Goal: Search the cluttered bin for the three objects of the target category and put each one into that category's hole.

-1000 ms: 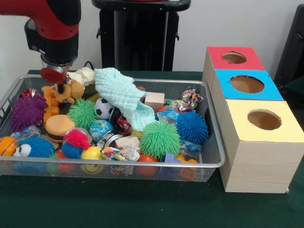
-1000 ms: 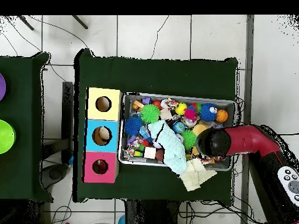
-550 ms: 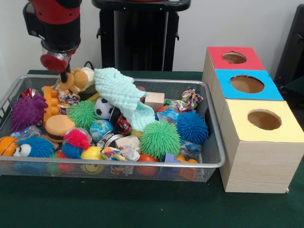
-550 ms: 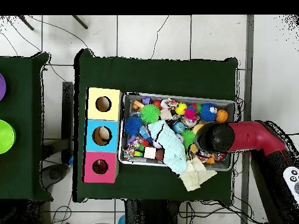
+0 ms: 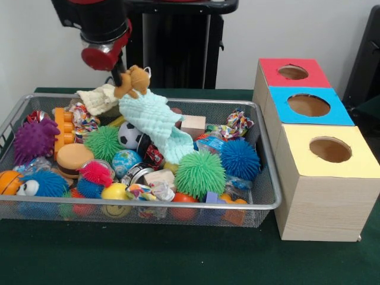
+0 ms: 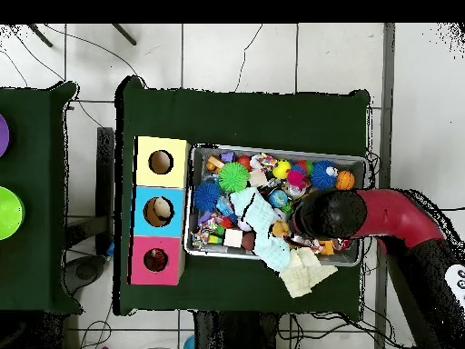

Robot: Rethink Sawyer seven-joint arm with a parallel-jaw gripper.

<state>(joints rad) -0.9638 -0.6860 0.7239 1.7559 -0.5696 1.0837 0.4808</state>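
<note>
While the jaws (image 5: 123,80) are pinching the small tan plush animal (image 5: 134,81), it is dangling beside them, soft and light.

Silver wire-mesh metal bin (image 5: 268,178), shiny rim. Pale wood-grain boxes (image 5: 323,208), matt coloured tops. Mint waffle-textured cloth (image 5: 155,122), soft. Green spiky rubber ball (image 5: 200,174). Fuzzy brown plush toy (image 5: 134,81). Matt dark green tablecloth (image 5: 178,255).

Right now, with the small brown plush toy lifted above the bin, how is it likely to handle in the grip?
The brown plush toy dangles from the gripper, so it is probably light. It looks soft, likely squashing rather than slipping. Hanging off-centre, it may swing during transport.
</note>
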